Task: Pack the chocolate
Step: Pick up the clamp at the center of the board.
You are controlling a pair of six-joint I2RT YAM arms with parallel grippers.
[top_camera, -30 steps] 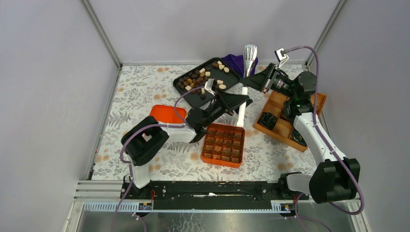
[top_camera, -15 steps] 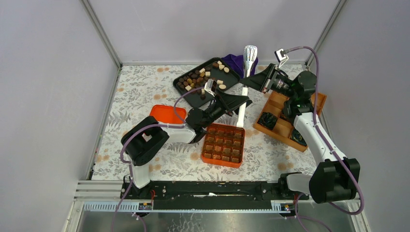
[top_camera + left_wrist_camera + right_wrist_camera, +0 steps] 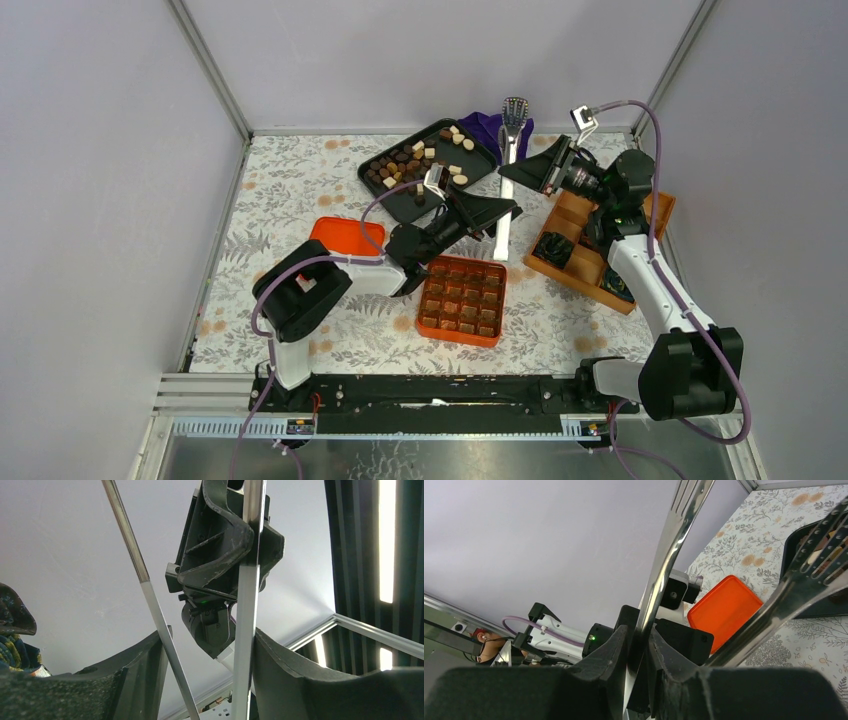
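**Table**, floral cover. Carries everything below.

**Wooden tray**, right edge. Holds dark crinkled rolls. Not the goods to pack.

**Black tray**, toward the far edge, centre. Loose chocolate lies here, brown and cream pieces mixed.

**Orange box**, mid-table, just near of the black tray. The cells appear empty.

**Orange lid**, left of the box, apart from it.

**Metal tongs**, raised over the gap between box and wooden tray, shared by both arms.

**Left gripper**: both tong blades run between its fingers and appear to bear on the pads, so it grips the tongs.

**Right gripper**: fingers stand narrowly about one blade. Whether they press it I cannot tell.

**Hazards, judged:**
- If either hold is loose during this shared grip, the sprung blades could slip free and the tongs fall onto the box or black tray, scattering pieces.
- The two arms pulling against each other could twist the tongs askew in the left hold.
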